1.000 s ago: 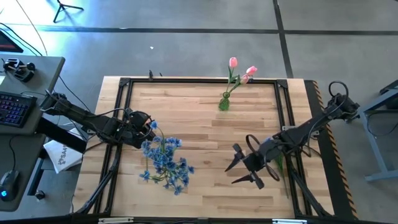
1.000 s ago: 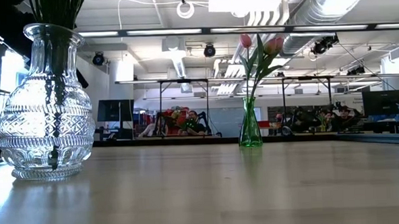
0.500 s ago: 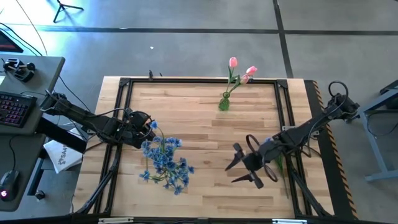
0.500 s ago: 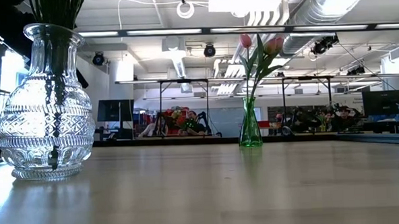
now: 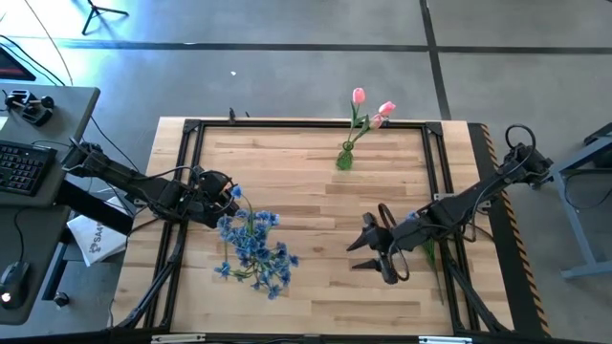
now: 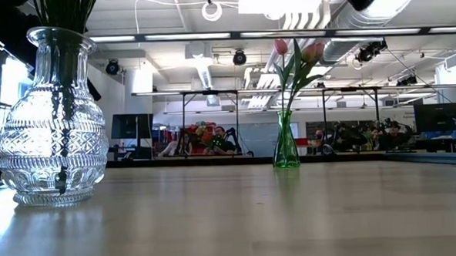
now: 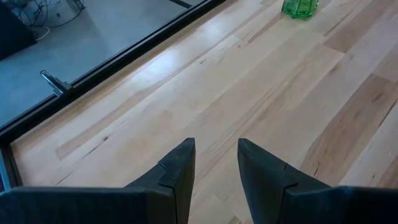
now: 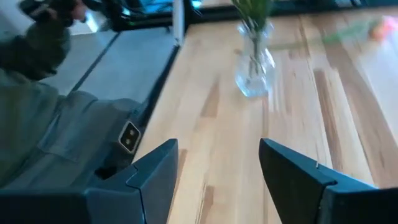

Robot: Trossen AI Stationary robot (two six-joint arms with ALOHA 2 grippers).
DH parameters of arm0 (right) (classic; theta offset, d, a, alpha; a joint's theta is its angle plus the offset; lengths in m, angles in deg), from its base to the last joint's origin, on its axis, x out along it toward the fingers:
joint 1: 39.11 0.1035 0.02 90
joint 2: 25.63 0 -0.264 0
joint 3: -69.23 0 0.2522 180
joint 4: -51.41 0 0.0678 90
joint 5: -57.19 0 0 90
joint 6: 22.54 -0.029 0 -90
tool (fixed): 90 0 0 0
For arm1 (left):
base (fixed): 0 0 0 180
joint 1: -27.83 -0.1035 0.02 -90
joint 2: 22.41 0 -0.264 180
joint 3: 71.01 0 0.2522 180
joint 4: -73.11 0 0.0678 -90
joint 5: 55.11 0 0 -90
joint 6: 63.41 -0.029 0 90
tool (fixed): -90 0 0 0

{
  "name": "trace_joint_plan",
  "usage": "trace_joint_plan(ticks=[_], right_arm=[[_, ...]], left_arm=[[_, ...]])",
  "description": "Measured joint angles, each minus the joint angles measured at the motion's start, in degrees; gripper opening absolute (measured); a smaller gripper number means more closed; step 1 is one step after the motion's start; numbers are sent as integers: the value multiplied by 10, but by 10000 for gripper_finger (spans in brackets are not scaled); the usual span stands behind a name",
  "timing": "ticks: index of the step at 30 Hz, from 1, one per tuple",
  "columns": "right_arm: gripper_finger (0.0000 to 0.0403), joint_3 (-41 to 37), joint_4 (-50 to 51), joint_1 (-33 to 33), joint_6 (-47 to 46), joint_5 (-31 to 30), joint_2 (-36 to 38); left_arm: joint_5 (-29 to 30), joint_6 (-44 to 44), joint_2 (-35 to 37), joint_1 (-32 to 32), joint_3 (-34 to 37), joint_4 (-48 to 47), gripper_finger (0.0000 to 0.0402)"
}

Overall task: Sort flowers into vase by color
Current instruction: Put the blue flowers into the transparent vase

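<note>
The wooden table (image 5: 316, 205) is seen from above, framed by a black metal rail. Over its right part the right arm is stretched, and the right gripper (image 5: 368, 255) is held above bare wood near the middle of the table, with its two fingers spread apart and nothing between them. In the right wrist view the same fingers (image 8: 155, 168) are seen wide apart over the boards.

At the left edge of the table the left arm is placed, and the left gripper (image 5: 228, 192) is found just beside the blue flowers. In the left wrist view its fingers (image 7: 181, 163) are parted by a narrow gap and no stem is held between them.

The blue flowers (image 5: 254, 250) are gathered in one bunch in the clear glass vase (image 6: 52, 120), which is placed on the left half of the table; only their green stems are shown inside the glass in the low view.

The pink tulips (image 5: 368, 103) are standing in the small green vase (image 5: 344, 158) near the far edge of the table, well apart from both grippers. Three pink heads are counted there.
</note>
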State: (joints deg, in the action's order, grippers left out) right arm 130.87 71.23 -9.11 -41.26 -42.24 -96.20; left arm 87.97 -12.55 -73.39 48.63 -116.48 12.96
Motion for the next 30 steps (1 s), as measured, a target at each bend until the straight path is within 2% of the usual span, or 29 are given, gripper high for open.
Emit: trace_joint_plan(ticks=[8,14,30], right_arm=[[220,0,87,0,-155,-30,0],[220,0,171,0,-314,-40,0],[220,0,506,30,-631,-10,0]], left_arm=[[0,0,0,0,0,1,110],[0,0,0,0,0,2,110],[0,0,0,0,0,2,110]])
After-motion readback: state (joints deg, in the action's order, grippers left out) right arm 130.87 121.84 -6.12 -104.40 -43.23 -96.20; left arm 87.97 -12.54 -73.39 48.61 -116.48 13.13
